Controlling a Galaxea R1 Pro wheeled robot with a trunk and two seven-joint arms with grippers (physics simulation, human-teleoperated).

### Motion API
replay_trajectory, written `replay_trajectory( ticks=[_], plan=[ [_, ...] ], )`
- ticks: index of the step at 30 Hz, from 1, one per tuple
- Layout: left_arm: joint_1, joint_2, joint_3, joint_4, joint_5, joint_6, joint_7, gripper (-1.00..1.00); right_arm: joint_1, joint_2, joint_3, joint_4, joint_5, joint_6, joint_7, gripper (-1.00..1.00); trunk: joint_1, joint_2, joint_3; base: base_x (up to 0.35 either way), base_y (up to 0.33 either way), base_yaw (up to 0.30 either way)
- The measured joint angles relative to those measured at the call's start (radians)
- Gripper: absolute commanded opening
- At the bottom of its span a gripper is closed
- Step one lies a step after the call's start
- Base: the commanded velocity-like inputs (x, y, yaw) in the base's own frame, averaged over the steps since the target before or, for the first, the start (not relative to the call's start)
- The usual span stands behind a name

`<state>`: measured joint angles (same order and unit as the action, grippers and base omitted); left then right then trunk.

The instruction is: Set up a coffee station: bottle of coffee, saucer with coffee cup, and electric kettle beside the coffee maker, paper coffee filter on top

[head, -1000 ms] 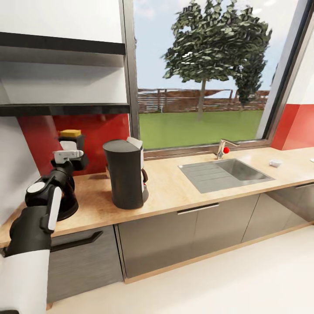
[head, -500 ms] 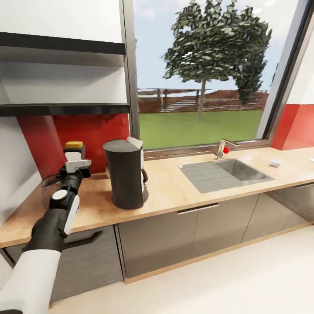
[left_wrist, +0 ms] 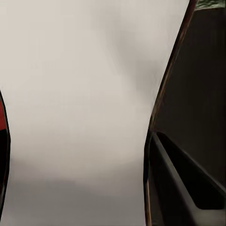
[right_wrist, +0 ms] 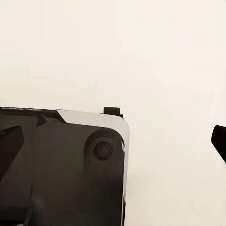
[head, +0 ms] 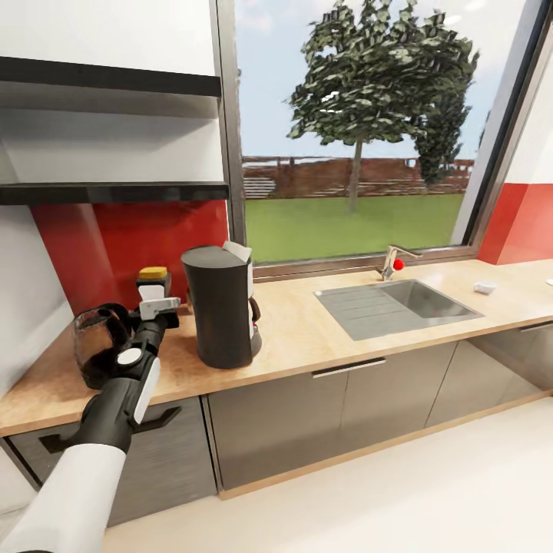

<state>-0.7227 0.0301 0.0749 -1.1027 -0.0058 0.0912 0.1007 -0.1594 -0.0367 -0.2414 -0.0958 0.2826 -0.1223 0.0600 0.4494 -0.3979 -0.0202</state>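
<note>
On the long light wood-grain worktop [head: 322, 338], in front of the glossy red backsplash, the left claw [head: 157, 301] is clenched on the small dark bottle of coffee [head: 154, 283], gripping it at its white label just below the yellow cap. The bottle stands upright between the rounded black glassy electric kettle [head: 104, 344] and the tall dark grey cylindrical coffee maker [head: 221, 306], close beside the coffee maker; whether its base touches the worktop cannot be told. The thin black kitchen shelf [head: 115, 190] hangs well above. Further along the worktop lies a grey steel sink [head: 399, 306] with a tap, and past it (near the far end) sits a tiny white cup [head: 484, 288]. The right wrist view gives pale blank surface and dark parts, so the right claw's state cannot be told.
</note>
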Motion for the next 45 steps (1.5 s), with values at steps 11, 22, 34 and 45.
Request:
replay_trajectory(
  ticks=[11, 22, 34, 45],
  plan=[
    [0.047, -0.001, -0.016, 0.029, -0.001, -0.048, 0.005, -1.00, 0.000, 0.000, -0.001, 0.002, 0.000, 0.000, 0.000, 1.00, 0.000, 0.000, 0.000, 0.105, 0.000, 0.000],
    [0.056, 0.000, -0.013, 0.135, 0.001, -0.123, 0.008, -1.00, 0.000, 0.000, -0.001, 0.001, 0.000, 0.000, 0.000, 1.00, 0.000, 0.000, 0.000, 0.001, 0.000, 0.000],
    [0.088, 0.009, -0.009, 0.191, 0.017, -0.138, 0.009, -1.00, 0.000, 0.000, 0.000, 0.001, 0.000, 0.000, 0.000, 1.00, 0.000, 0.000, 0.000, 0.128, 0.000, 0.000],
    [0.121, 0.008, 0.024, 0.194, 0.021, -0.150, 0.007, -1.00, 0.000, 0.000, 0.002, 0.003, 0.000, 0.000, 0.000, 1.00, 0.000, 0.000, 0.000, 0.096, 0.000, 0.000]
  ],
)
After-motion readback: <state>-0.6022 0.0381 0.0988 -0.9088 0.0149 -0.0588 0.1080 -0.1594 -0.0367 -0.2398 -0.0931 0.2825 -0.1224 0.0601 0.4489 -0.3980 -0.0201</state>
